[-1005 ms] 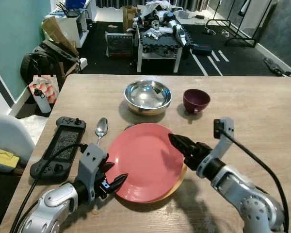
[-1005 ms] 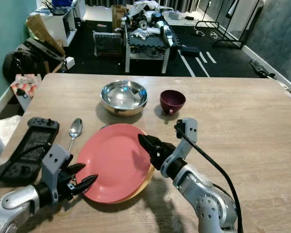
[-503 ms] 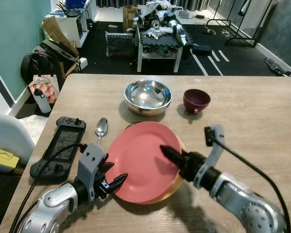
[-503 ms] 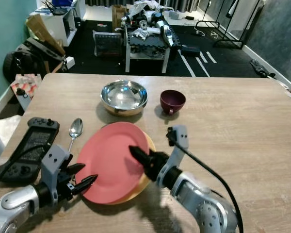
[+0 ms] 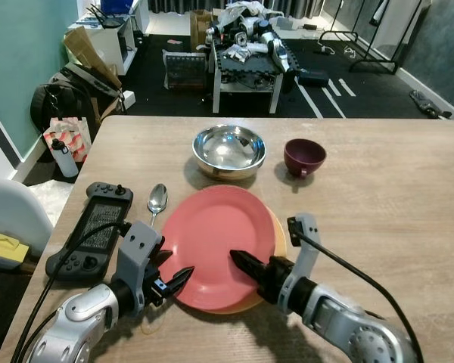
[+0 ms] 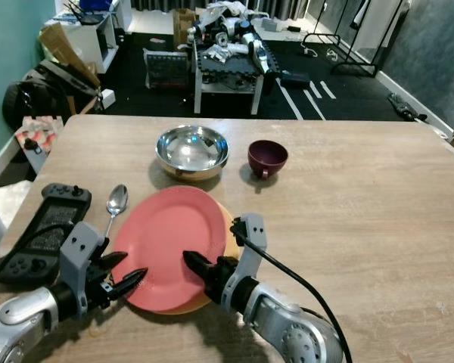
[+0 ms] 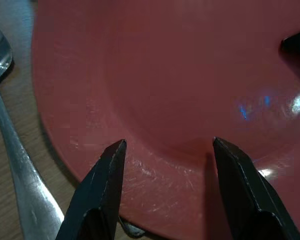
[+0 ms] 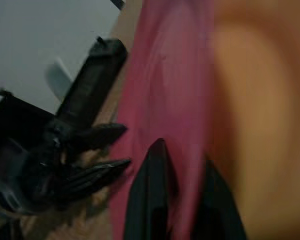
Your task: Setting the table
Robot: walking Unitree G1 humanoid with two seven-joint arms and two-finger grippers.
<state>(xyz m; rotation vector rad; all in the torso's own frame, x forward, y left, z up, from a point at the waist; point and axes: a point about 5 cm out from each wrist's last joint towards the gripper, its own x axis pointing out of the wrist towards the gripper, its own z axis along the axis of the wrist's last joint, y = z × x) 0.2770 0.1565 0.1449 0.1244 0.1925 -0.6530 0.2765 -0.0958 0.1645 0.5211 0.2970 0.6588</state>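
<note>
A black game controller (image 5: 92, 234) lies on the table (image 5: 393, 181).

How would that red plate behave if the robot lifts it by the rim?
The red plate looks rigid, so it should probably hold its shape. Its glossy surface, glinting in the left wrist view, suggests it may slip between thin fingers. It rests on a yellow plate, so sliding is likely easy. The right gripper seems to pinch its rim.

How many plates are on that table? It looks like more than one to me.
2. A red plate lies on top, between the robot's two grippers, and a yellow plate sits under it, only its right edge peeking out. More could be hidden beneath; I cannot tell.
</note>
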